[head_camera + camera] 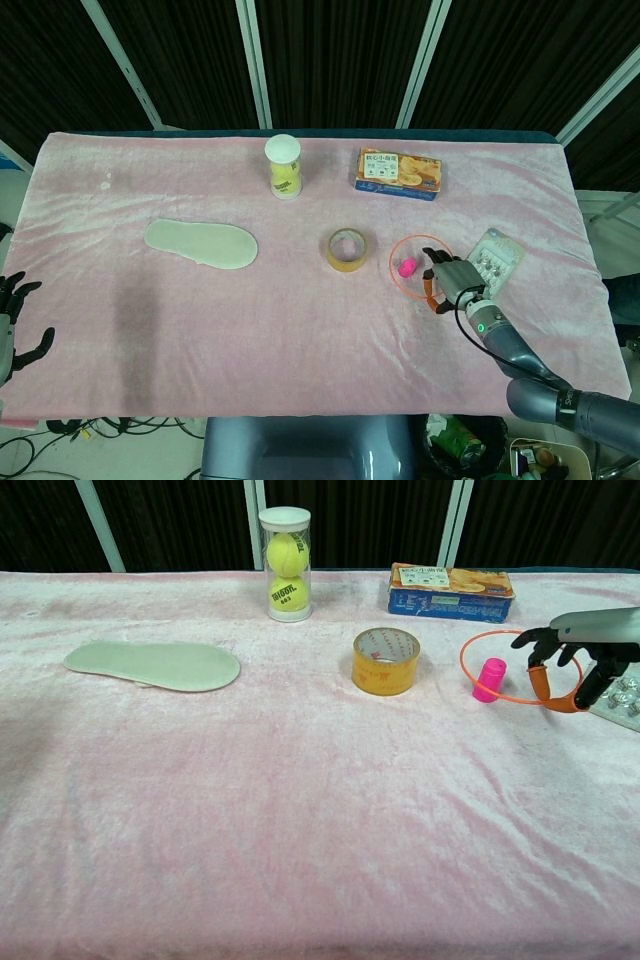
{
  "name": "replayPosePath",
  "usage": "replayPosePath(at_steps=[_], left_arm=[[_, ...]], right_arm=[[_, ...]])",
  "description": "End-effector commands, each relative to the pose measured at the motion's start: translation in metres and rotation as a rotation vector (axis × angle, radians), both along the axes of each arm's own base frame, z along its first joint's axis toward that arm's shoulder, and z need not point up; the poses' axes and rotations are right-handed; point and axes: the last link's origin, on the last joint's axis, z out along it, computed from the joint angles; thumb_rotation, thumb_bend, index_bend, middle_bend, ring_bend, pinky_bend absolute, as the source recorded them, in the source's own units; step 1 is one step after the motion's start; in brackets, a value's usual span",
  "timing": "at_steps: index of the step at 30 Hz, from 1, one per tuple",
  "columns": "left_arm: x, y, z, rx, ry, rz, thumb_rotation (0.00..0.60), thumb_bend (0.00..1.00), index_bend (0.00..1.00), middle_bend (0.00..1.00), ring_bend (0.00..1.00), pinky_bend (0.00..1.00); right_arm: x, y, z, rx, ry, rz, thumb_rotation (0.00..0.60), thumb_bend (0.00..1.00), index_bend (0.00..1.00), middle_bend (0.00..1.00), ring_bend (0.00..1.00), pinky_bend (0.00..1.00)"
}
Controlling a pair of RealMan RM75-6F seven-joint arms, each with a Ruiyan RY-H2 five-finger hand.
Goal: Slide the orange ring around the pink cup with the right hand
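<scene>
The small pink cup (407,267) (489,679) stands upright right of the table's middle. A thin orange ring (392,262) (497,632) encircles it, with the cup near the ring's left side. My right hand (450,280) (570,660) grips the ring's right side between its orange-tipped fingers. Whether the ring lies flat on the cloth or is held just above it I cannot tell. My left hand (12,322) hangs off the table's left edge, fingers spread and holding nothing; the chest view does not show it.
A roll of tape (347,249) (386,661) sits just left of the cup. A blister pack (492,262) (625,695) lies right beside my right hand. Further back are a biscuit box (399,173) (451,591) and a tennis ball tube (284,166) (285,564). An insole (201,243) (153,665) lies at the left.
</scene>
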Motion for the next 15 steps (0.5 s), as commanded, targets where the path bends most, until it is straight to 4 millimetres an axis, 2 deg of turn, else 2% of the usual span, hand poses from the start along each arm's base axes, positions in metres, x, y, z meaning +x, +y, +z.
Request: replayPosePath(at_steps=[1, 9, 15], left_arm=[[0.0000, 0.0002, 0.0001, 0.000, 0.001, 0.000, 0.600, 0.34, 0.21, 0.07, 0.00, 0.00], [0.0001, -0.0001, 0.0000, 0.001, 0.001, 0.000, 0.600, 0.34, 0.21, 0.07, 0.00, 0.00], [0.0002, 0.0000, -0.0004, 0.000, 0.001, 0.000, 0.600, 0.34, 0.21, 0.07, 0.00, 0.00]], right_arm=[[-0.0014, 0.0006, -0.0026, 0.011, 0.008, -0.006, 0.600, 0.40, 0.53, 0.00, 0.03, 0.16], [-0.0051, 0.0011, -0.0041, 0.024, 0.027, -0.025, 0.600, 0.39, 0.48, 0.00, 0.03, 0.16], [-0.0046, 0.0031, 0.0030, 0.000, 0.015, -0.026, 0.600, 0.39, 0.48, 0.00, 0.03, 0.16]])
